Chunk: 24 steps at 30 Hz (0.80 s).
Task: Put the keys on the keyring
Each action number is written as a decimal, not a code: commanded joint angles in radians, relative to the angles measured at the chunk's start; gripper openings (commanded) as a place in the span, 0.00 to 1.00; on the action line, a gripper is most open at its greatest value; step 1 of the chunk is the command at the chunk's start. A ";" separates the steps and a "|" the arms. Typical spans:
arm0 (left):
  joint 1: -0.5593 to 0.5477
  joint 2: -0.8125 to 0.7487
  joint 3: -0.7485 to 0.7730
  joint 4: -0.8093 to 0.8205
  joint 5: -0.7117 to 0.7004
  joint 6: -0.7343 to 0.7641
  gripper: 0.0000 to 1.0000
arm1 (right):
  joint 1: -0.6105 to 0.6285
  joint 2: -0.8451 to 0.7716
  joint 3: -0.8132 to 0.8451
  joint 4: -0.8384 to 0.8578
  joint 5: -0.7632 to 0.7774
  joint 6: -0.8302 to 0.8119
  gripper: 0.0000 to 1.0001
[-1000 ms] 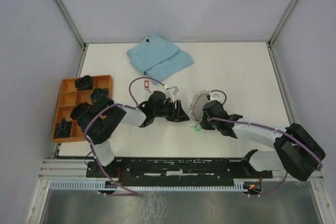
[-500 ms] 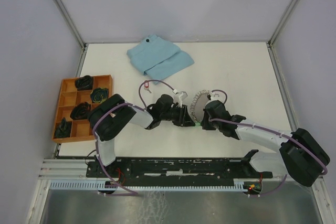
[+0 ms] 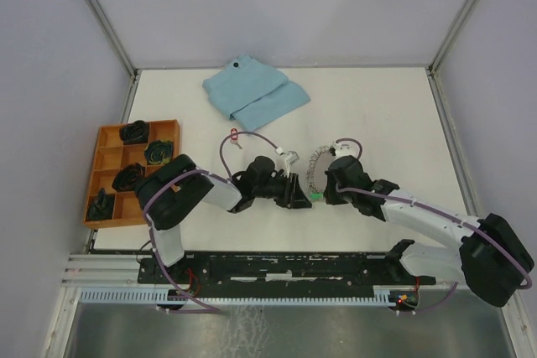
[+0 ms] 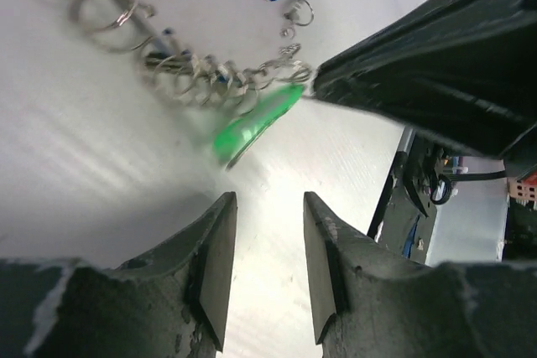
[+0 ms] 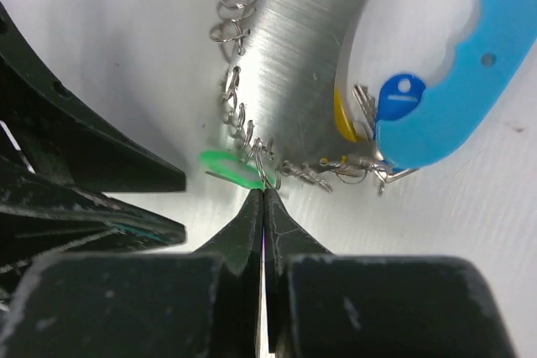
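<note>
Now: right end effector [image 5: 264, 197] has closed, pinching keyring [image 5: 242, 130] chain beside green key [image 5: 225, 166]; left end effector [image 4: 268, 245] half-spread, empty, drawn nearer; threading likely next.

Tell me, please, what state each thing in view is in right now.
keyring: flat on the table, chain curved
left hand: open, empty
right hand: shut, tips at the keyring's chain
green key: against the chain; threaded or not, unclear
blue key: beside the strap's end
red key: loose on the table, apart from the keyring
cloth: folded
tray: several compartments filled
</note>
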 commanded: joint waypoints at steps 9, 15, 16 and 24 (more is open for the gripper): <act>0.158 -0.272 -0.035 0.028 -0.013 0.279 0.49 | -0.004 -0.104 0.226 -0.198 0.013 -0.365 0.01; 0.159 -0.274 0.025 0.008 0.098 0.527 0.50 | -0.004 -0.092 0.313 -0.276 -0.029 -0.461 0.01; 0.159 -0.272 0.027 0.008 0.103 0.559 0.50 | -0.003 -0.089 0.325 -0.292 -0.013 -0.452 0.01; 0.159 -0.248 0.045 -0.042 0.063 0.568 0.51 | -0.003 0.008 0.271 -0.351 0.020 -0.099 0.36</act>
